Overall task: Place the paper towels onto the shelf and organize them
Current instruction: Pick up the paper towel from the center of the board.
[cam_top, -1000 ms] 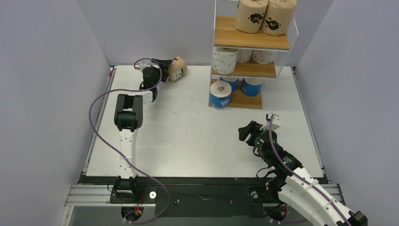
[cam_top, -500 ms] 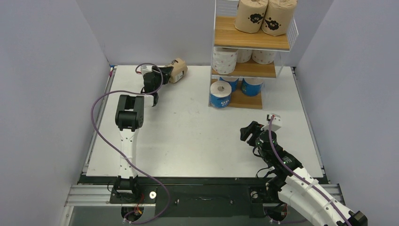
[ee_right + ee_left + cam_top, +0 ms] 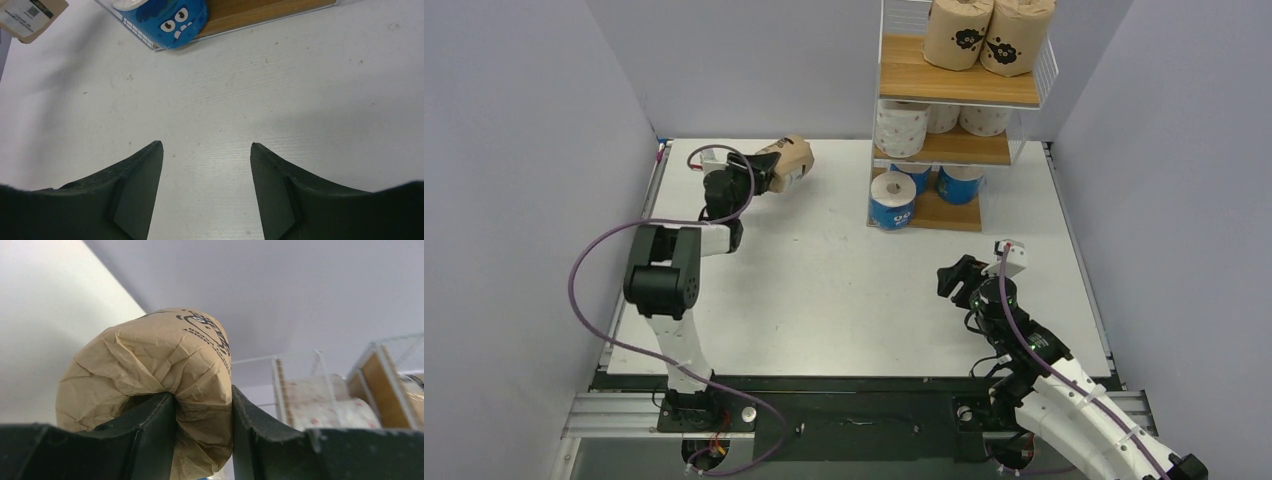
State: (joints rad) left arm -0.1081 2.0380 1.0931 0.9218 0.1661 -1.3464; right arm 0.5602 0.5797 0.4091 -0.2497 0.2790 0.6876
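My left gripper (image 3: 762, 168) is shut on the wall of a brown paper towel roll (image 3: 790, 160) and holds it tilted, off the table at the far left; in the left wrist view the crumpled brown wrap (image 3: 150, 365) is pinched between both fingers (image 3: 150, 435). The shelf (image 3: 954, 90) stands at the back right. It carries two brown rolls (image 3: 969, 35) on top, white dotted rolls (image 3: 902, 127) in the middle and blue-and-white rolls (image 3: 893, 200) at the bottom. My right gripper (image 3: 954, 280) is open over bare table, nothing between its fingertips (image 3: 150, 165).
Grey walls close in the table (image 3: 824, 270) on the left, back and right. A purple cable (image 3: 589, 280) loops off the left arm. In the right wrist view a blue-and-white roll (image 3: 167, 20) sits at the shelf's bottom board (image 3: 260, 12).
My left gripper closed on the brown roll and lifted it, drawing back leftward as the arm folded. The right arm barely moved.
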